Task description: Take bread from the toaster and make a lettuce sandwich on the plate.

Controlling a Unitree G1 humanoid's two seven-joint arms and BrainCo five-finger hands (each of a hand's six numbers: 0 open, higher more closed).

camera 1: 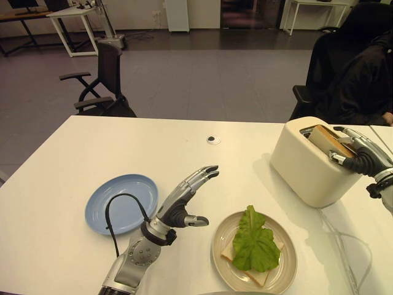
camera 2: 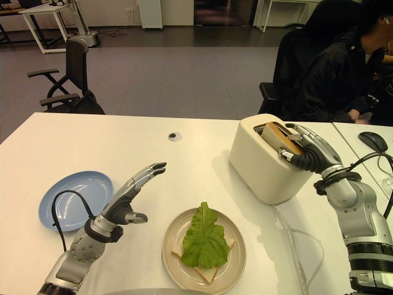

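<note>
A cream toaster point(camera 1: 305, 172) stands at the right of the white table. A toasted bread slice point(camera 1: 325, 140) sticks out of its slot, tilted. My right hand point(camera 2: 310, 153) is at the toaster's top with its fingers closed on that slice. On the beige plate point(camera 1: 286, 247) near the front edge lies a white bread slice point(camera 2: 206, 273) with a green lettuce leaf point(camera 1: 253, 243) on top. My left hand point(camera 1: 181, 203) hovers open, fingers stretched forward, just left of this plate and holding nothing.
An empty blue plate point(camera 1: 123, 203) lies left of my left hand. A small round black-and-white disc point(camera 1: 213, 139) sits mid-table at the back. The toaster's cable point(camera 1: 344, 246) runs toward the front edge. A computer mouse point(camera 2: 373, 141) lies far right.
</note>
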